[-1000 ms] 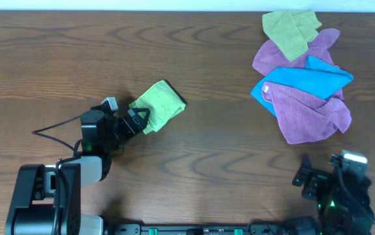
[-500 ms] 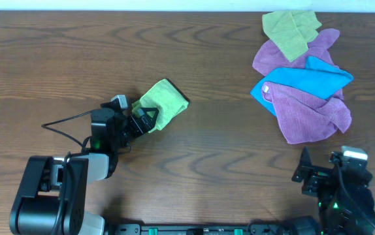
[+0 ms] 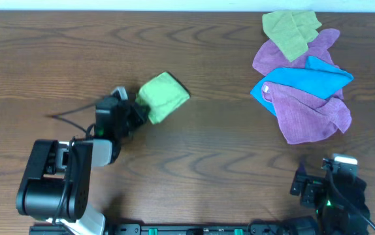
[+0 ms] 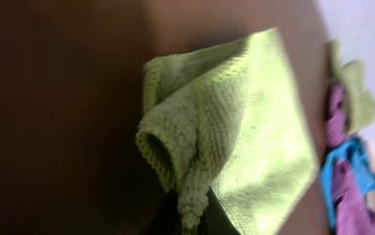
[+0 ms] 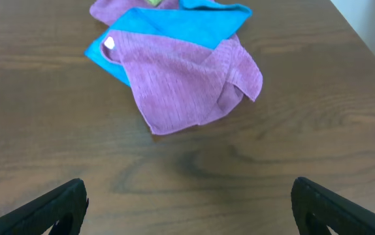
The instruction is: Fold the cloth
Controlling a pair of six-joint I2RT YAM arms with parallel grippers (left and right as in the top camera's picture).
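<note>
At the near edge of the tabletop, toward 5 o'clock, the right hand hangs well up with its 2 fingers spread wide and nothing between them. Farther in, at about 8 o'clock from the tabletop's middle, the left hand is clenched on the near corner of the cloth. Its wrist view shows that corner twisted into a small roll running down between the fingers, with the rest bunched and partly doubled over. The cloth lies at 2 o'clock from the left hand, touching it, and its long axis runs from 8 to 2 o'clock, away from the hand. The left arm is plainly the nearer of the 2; the right is well apart. Any fold, I judge, turns on carrying the held corner along that axis toward the free far edge. Farthest off, at 1 o'clock, an olive cloth, purple cloths and a blue cloth lie in a heap
</note>
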